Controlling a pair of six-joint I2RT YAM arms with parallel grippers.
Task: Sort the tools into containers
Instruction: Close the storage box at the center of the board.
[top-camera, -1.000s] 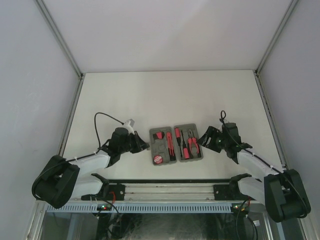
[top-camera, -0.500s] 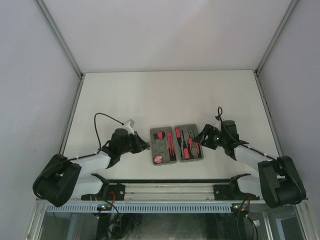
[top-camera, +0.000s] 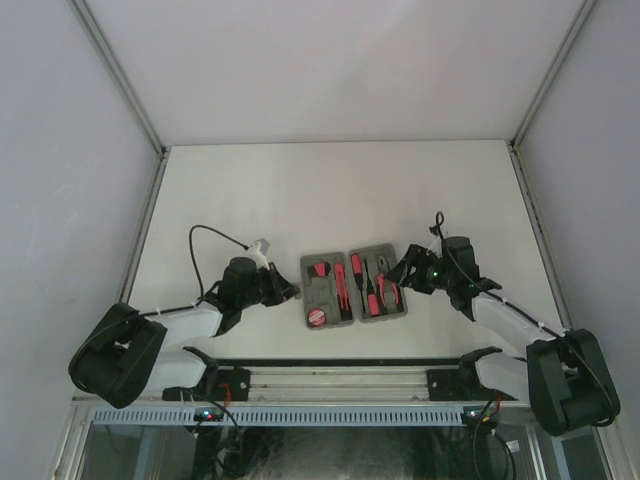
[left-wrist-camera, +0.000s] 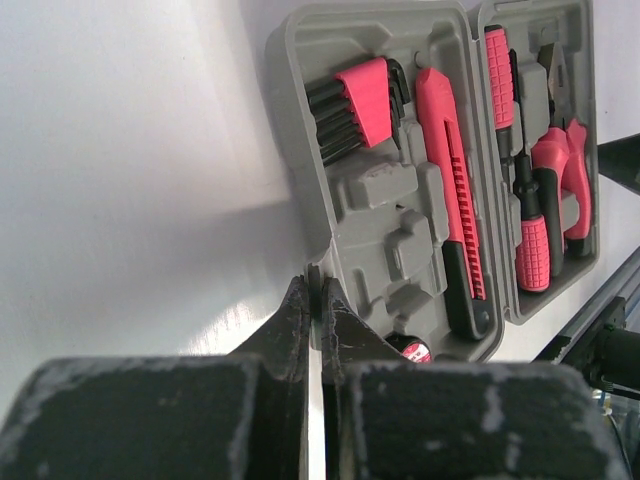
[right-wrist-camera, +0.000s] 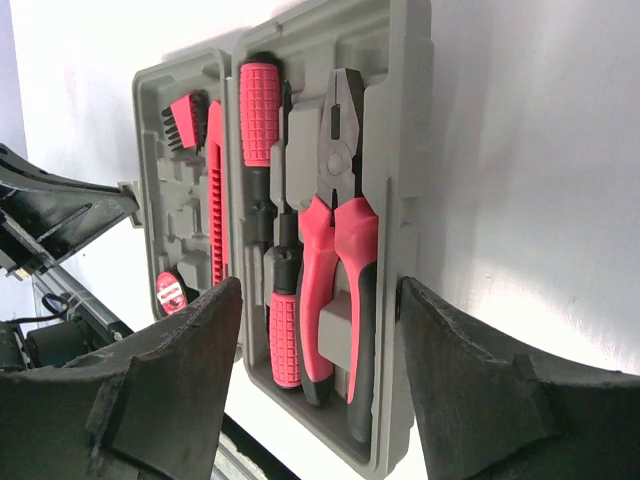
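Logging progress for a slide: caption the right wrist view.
Right gripper, jaws open, flanks the grey case half holding pliers and two screwdrivers.

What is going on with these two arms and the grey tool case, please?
Two robot arms are working at an open grey case on the table. The tools already sit in its moulded recesses: pliers and two screwdrivers in the right half, a slim red tool and a comb-like set in the left. The left claw is shut, its tips at the case's left rim. The right claw is open by the right half, holding nothing.
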